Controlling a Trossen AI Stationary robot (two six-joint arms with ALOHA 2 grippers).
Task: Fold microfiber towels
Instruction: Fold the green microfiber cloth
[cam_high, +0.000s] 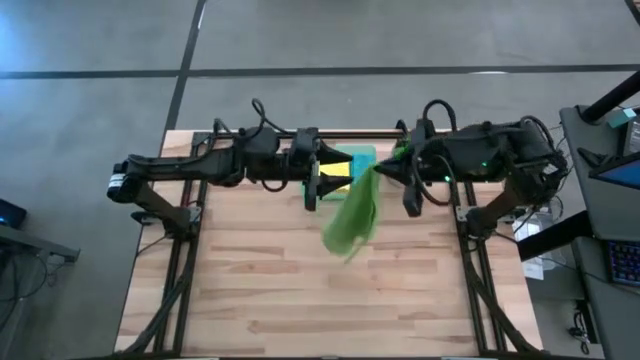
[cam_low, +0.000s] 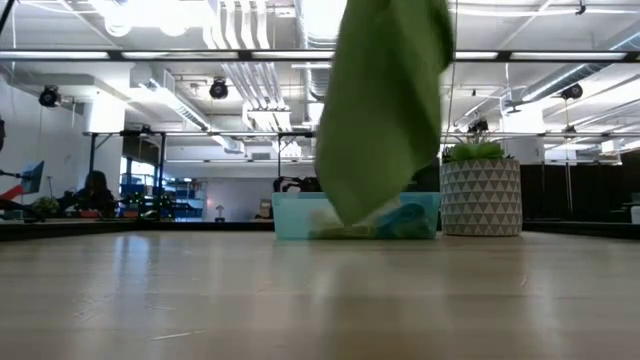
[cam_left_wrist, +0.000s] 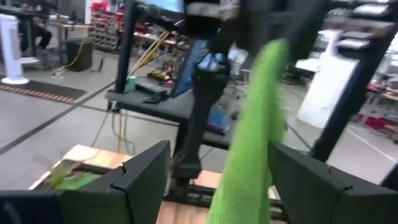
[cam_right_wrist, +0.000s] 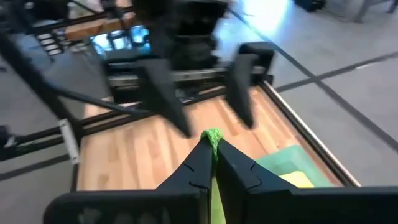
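the wooden table (cam_high: 300, 290) is pale and planked; at its far edge sits a translucent tray (cam_high: 362, 155) of cloths; a soft lime green towel (cam_high: 352, 222) hangs limp above mid-table, pinched by the clenched right gripper (cam_right_wrist: 213, 138); the left gripper (cam_high: 312, 182) waits released beside it; likely next, catching a free corner.
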